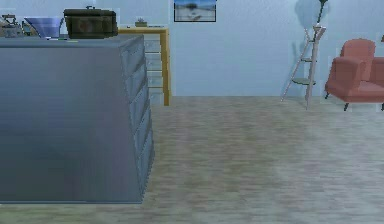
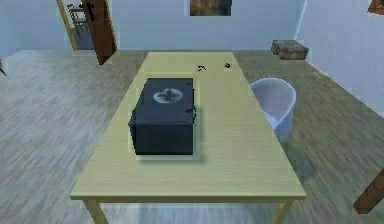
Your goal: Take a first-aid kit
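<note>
In the arm side view we see the first-aid kit (image 2: 165, 117), a dark box with a white cross in a ring on its lid. It lies flat on the pale wooden desk (image 2: 245, 150), left of the desk's middle and well inside every edge. A wide bare strip of desk runs along the kit's right side, and a narrower one lies between it and the near edge. Two small dark specks (image 2: 201, 68) lie near the far edge, well apart from the kit. A pale round-backed chair (image 2: 277, 105) stands against the desk's right edge. Beyond the desk a door (image 2: 100, 25) stands open at the upper left, a dark picture (image 2: 211, 7) hangs on the far wall, and a brown crate (image 2: 288, 48) sits on the floor by that wall. In the forward view a grey-blue cabinet (image 1: 70, 120) with drawers takes up the left, with a dark case (image 1: 90, 22) and a bluish bowl (image 1: 40, 26) on top and a wooden table (image 1: 160, 60) just behind it. The floor (image 1: 260, 160) to the cabinet's right lies open to the far wall, where a blue picture (image 1: 195, 10) hangs. A ladder shelf (image 1: 305, 60) and a red armchair (image 1: 357, 72) stand against that wall at the right. We cannot tell the state of the hand.
</note>
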Robot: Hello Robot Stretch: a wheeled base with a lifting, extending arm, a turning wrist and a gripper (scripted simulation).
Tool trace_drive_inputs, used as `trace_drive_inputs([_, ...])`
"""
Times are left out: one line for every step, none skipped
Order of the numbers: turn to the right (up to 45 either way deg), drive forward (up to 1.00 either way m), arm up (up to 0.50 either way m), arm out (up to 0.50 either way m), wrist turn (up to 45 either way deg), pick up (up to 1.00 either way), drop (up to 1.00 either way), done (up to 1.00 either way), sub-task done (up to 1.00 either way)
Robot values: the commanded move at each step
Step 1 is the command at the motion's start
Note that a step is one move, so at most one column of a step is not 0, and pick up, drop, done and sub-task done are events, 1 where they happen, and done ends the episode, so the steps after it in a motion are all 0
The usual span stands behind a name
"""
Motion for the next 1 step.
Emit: trace_drive_inputs([0.0, 0.00, 0.50, 0.00, 0.0, 0.00, 0.00, 0.00, 0.00])
